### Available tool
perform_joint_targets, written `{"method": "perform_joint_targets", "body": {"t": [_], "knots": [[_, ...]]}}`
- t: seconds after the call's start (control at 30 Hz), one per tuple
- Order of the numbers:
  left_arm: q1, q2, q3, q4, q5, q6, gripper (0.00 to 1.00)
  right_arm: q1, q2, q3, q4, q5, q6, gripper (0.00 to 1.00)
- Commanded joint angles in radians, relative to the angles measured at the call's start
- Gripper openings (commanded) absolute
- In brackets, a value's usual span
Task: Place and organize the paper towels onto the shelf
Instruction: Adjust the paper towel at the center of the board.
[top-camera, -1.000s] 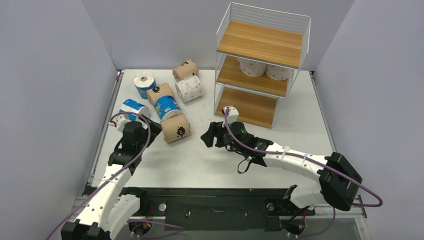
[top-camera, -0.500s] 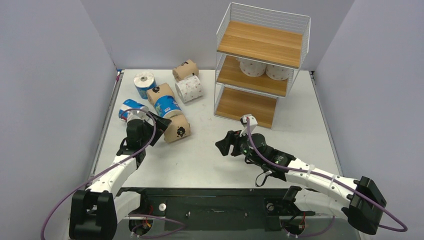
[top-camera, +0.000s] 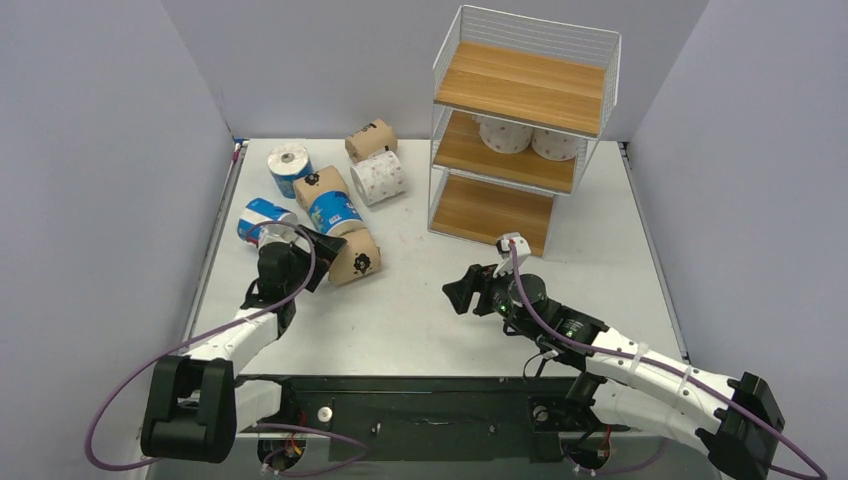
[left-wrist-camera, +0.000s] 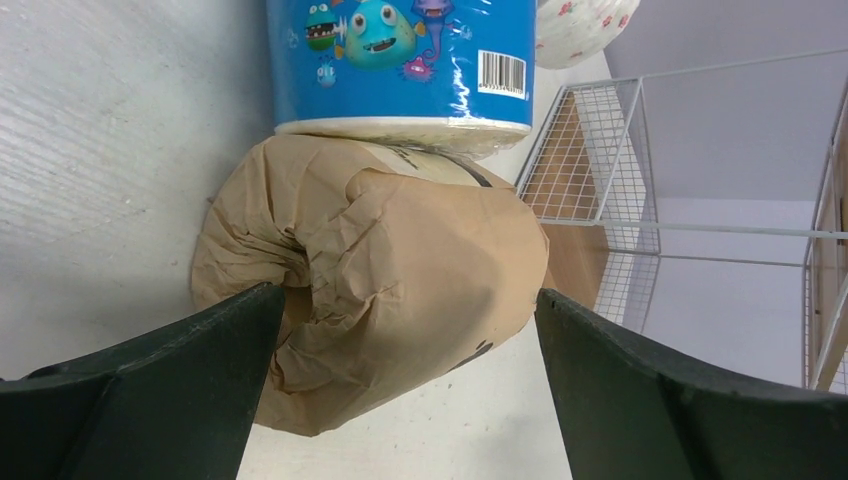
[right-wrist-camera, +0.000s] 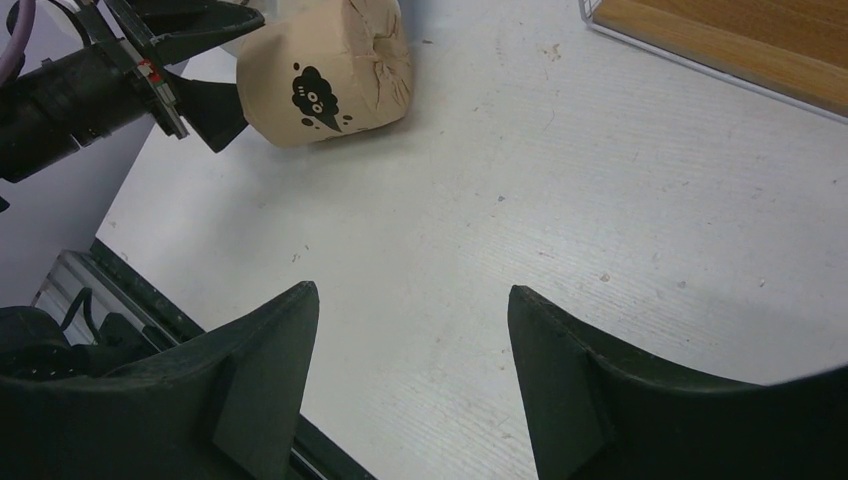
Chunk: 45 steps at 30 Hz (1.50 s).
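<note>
- Targeting the brown roll (top-camera: 352, 262), which is lying on its side on the table (top-camera: 430, 330), well to the left of the shelf (top-camera: 520, 90) and nearer the arm bases than the shelf's foot.
- Showing the left gripper (top-camera: 300, 247) spread wide, with one jaw standing on each side of the brown roll (left-wrist-camera: 380, 300). Not yet squeezing and carrying nothing.
- Showing the right gripper (top-camera: 462, 290) partly spread and empty, hanging over bare table just in front of the shelf's bottom tier and pointing left across the table.
- Judging the brown roll as light, soft and springy. Crinkled paper wrap, puckered at the end, is likely giving under pressure rather than breaking, and is offering fair friction.
- Recommending a hold across the round body at mid-length, and avoiding the loose puckered end, which is likely to be tearing or slipping.
- Noting a blue-and-white roll (top-camera: 333, 212) touching the brown roll's far round side, left of the shelf and about level with its bottom tier. Likely to be rolling or dragging along during a lift.
- Noting more rolls clustered farther left of the shelf: a second blue-and-white roll (top-camera: 262, 218), an upright blue-and-white roll (top-camera: 289, 165), two other brown rolls (top-camera: 318, 185), and a white dotted roll (top-camera: 378, 177) lying nearest the shelf.
- Noting two white rolls (top-camera: 505, 133) sitting on the shelf's middle tier, with no rolls showing on the top and bottom boards.
- Flagging the right arm, which is lying between the brown roll and the shelf front, and the shelf's wire sides, as standing in the way of a direct carry.
</note>
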Motion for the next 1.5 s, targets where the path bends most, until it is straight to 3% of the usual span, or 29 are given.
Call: {"method": "perform_joint_targets", "body": {"t": [0.0,0.27,0.4,0.53,0.93,1.07,1.2,1.33,1.47], "knots": [[0.005,0.044,-0.014,0.181,0.061,-0.032,0.99,0.002,-0.013,-0.014,0.005,0.031,-0.007,0.65],[0.005,0.101,-0.057,0.328,0.104,-0.072,0.86,0.002,-0.024,-0.027,-0.002,0.047,-0.013,0.65],[0.005,0.116,-0.083,0.399,0.119,-0.091,0.72,0.001,-0.024,-0.031,-0.007,0.055,-0.017,0.65],[0.006,0.088,-0.093,0.395,0.121,-0.092,0.54,0.001,-0.026,-0.034,-0.010,0.058,-0.018,0.65],[-0.004,-0.053,-0.085,0.320,0.135,-0.052,0.23,0.001,-0.049,-0.037,-0.017,0.075,-0.021,0.65],[-0.019,-0.140,-0.022,0.187,0.161,0.004,0.20,0.001,-0.082,-0.024,-0.076,0.097,-0.035,0.65],[-0.085,-0.213,0.119,-0.095,0.155,0.159,0.20,0.001,-0.126,0.003,-0.146,0.142,-0.063,0.65],[-0.272,-0.225,0.274,-0.415,0.087,0.360,0.20,0.001,-0.175,0.033,-0.227,0.202,-0.089,0.65],[-0.478,-0.183,0.396,-0.583,-0.032,0.464,0.23,0.000,-0.225,0.054,-0.296,0.271,-0.106,0.65]]}}
